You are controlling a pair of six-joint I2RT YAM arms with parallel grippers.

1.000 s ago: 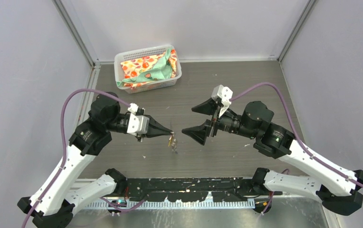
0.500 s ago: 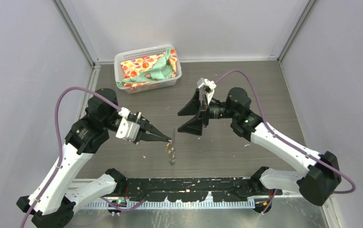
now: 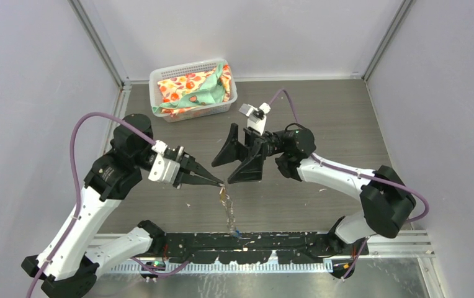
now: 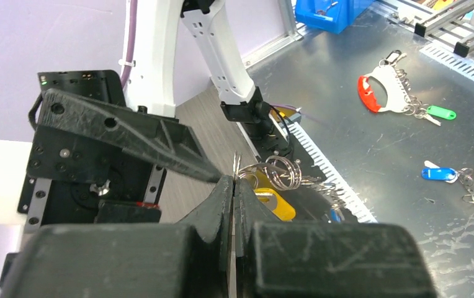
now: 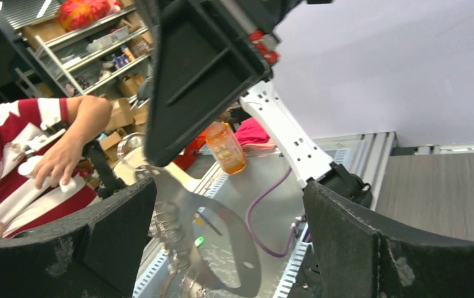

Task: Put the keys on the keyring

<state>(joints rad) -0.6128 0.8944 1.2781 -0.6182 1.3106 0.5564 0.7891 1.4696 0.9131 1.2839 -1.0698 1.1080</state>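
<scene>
From above, your right tool (image 3: 221,174) has swung in from close by and now stands with its fingers spread wide, just beside the tip of your left tool (image 3: 220,182), which stays pinched shut on the pale silvery flat metal keyring (image 3: 224,197). The bunch dangles from that pinch above the dark wood-grain surface (image 3: 321,112). A blue speck at its lowest end is probably the small blue-headed key (image 3: 237,234). The white plastic basket (image 3: 185,65) of patterned cloth sits well apart at the back

In your left wrist view, the closed fingers (image 4: 222,198) meet on the keyring's thin edge. The wire split rings (image 4: 282,172) and the small yellow-headed key (image 4: 273,203) hang just beyond them, and one black finger of the right tool crosses close on the left

In your right wrist view, the spread fingers (image 5: 98,242) frame the keyring, which hangs below the left tool

The approach looks finished, so your next move is a careful close on a key or ring. You cannot tell yet whether either key is threaded
</scene>
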